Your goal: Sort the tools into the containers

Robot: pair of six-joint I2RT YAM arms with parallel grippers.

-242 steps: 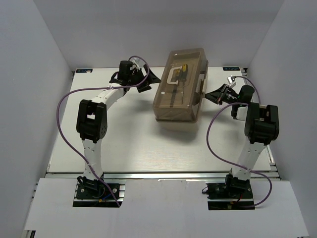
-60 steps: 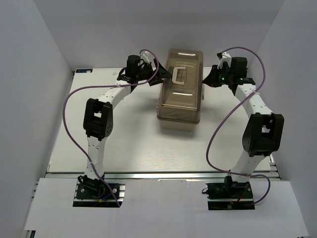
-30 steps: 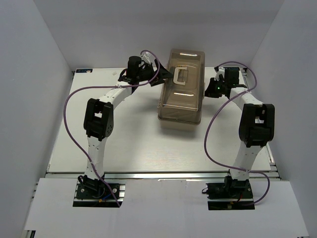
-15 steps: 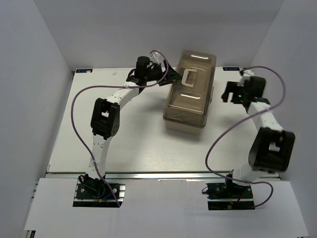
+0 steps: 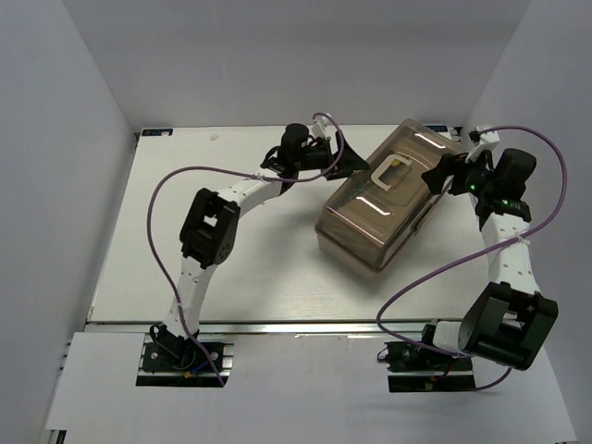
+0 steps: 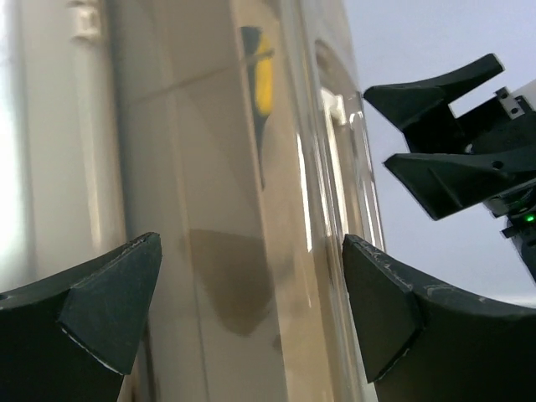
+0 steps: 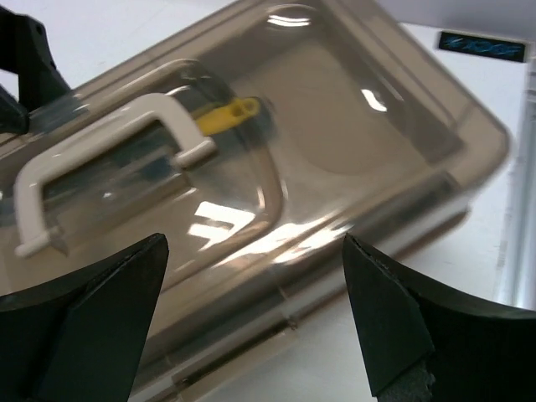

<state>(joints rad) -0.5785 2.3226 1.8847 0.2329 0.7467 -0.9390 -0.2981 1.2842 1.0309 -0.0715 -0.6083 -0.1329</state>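
Seen from my remote station, the toolbox (image 5: 370, 227) sits skewed on the white table (image 5: 250, 268), right of centre. Its long axis runs from near left to far right. The smoky lid (image 7: 352, 109) is shut over the pale base (image 5: 354, 256), and the white handle (image 5: 390, 173) lies flat on top of the lid.

Through the tinted plastic I make out one tool with a yellow handle (image 7: 226, 113), lying just under the carrying handle. Everything else inside is too dim for me to tell apart.

My two arms close in on the box from opposite sides. The left gripper (image 5: 357, 161) stands at the far-left long side, just beside the lid. Its fingers (image 6: 109, 310) are spread wide, and the box wall fills the gap between them in the left wrist view. From these angles I cannot tell whether either finger touches the plastic.

The right gripper (image 5: 435, 178) hangs at the near-right long side of the box. Its fingers (image 7: 394, 327) are also spread wide, and nothing is caught between them. The right wrist camera looks down past them onto the lid and handle.

Each wrist view catches the opposite gripper's black fingertips on the other side of the box. A purple cable (image 5: 166, 199) loops off each arm above the table.
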